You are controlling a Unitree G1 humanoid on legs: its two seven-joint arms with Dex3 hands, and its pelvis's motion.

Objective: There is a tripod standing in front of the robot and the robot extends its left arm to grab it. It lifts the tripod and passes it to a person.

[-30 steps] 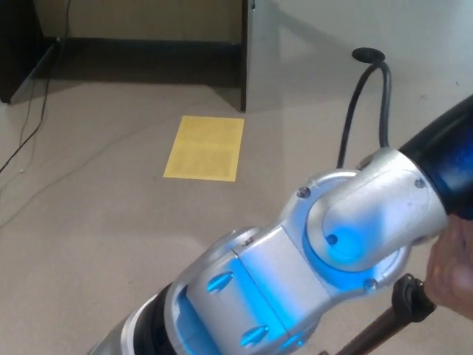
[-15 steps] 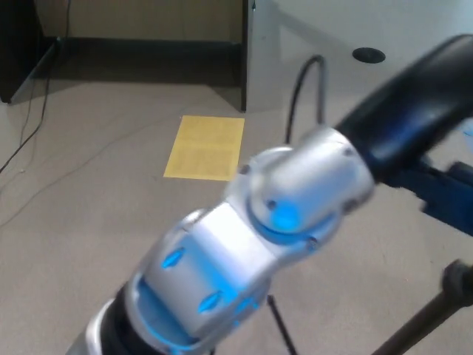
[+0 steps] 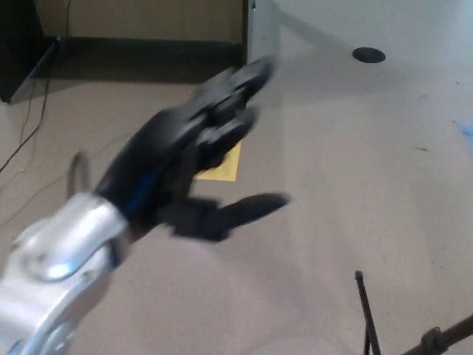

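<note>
At the far left edge of the frame a thin dark cable [image 3: 28, 118] trails over the beige floor [image 3: 355, 170], and a dark piece of furniture [image 3: 18, 44] fills the upper left corner. In the lower left corner sits the silver wrist joint [image 3: 52, 281] of the robot's left arm, with a faint blue glow on it and a grey loop of cable just above it. From that joint the black left hand [image 3: 185, 159] reaches up and to the right across the middle of the frame, blurred by motion. Its several fingers [image 3: 233, 92] point toward the upper middle, while the thumb [image 3: 244, 208] sticks out to the right, well apart from them; the hand is spread and holds nothing. Behind the fingers a yellow sheet [image 3: 222, 164] lies flat on the floor, mostly hidden by the hand. Along the top of the frame runs a dark wall base under a desk panel [image 3: 247, 29]. Further right, near the top, a round black disc [image 3: 368, 55] is set in the floor. In the lower right corner the tripod [image 3: 414, 344] shows only in part: a thin black leg standing nearly upright and a thicker dark tube slanting up to the right edge. It is well apart from the left hand. The right hand does not show.
</note>
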